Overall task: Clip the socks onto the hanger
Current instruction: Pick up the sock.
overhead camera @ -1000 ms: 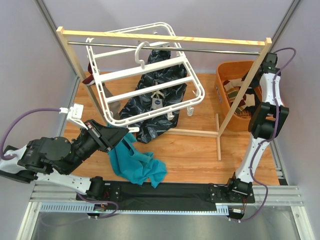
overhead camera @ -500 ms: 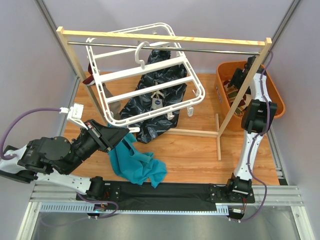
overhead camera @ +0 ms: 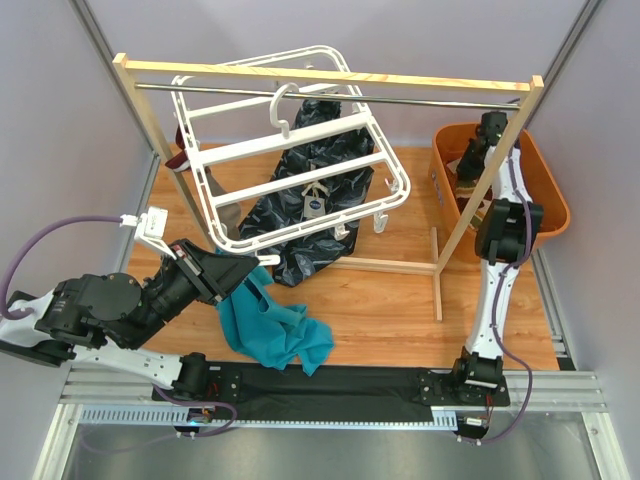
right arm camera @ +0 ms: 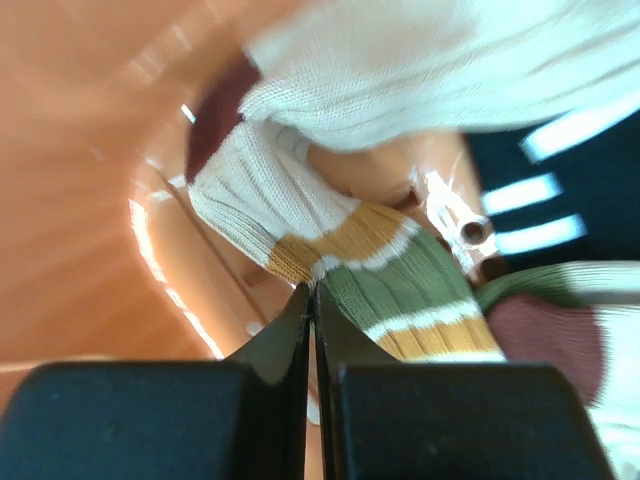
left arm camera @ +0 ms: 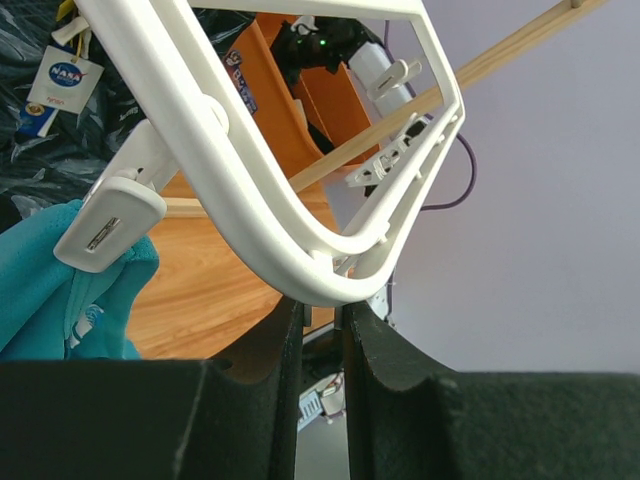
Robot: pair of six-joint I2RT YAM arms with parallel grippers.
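the left pincer (left arm camera: 322,305) was closed on the rounded corner of the white hanger (left arm camera: 250,195), the rim wedged between its two dark fingers. the far side of that frame ran out of the top of the left wrist view, and its hook could only be seen from above, over the rail of the wooden rack (overhead camera: 320,75). a white clip (left arm camera: 108,225) hung at the left of the wrist view, in front of a teal cloth. whether the clip had bitten the cloth could not be told. from above, the cloth lay on the desk (overhead camera: 400,300) in a crumpled heap, partly tucked under the arm. a dark cloth (overhead camera: 300,215) lay below the hanger, much of it hidden by the crossbars.

at the upper right of the overhead view the right arm reached into the orange basket (overhead camera: 550,205), its tip in view just left of the rack's post. in the right wrist view the right pincer (right arm camera: 313,292) was pressed closed, with only a thin line between the fingers. their tips met at the edge of the striped socks (right arm camera: 400,290), cream, green, mustard and maroon. that view was blurred, so whether any fabric was nipped could not be told.
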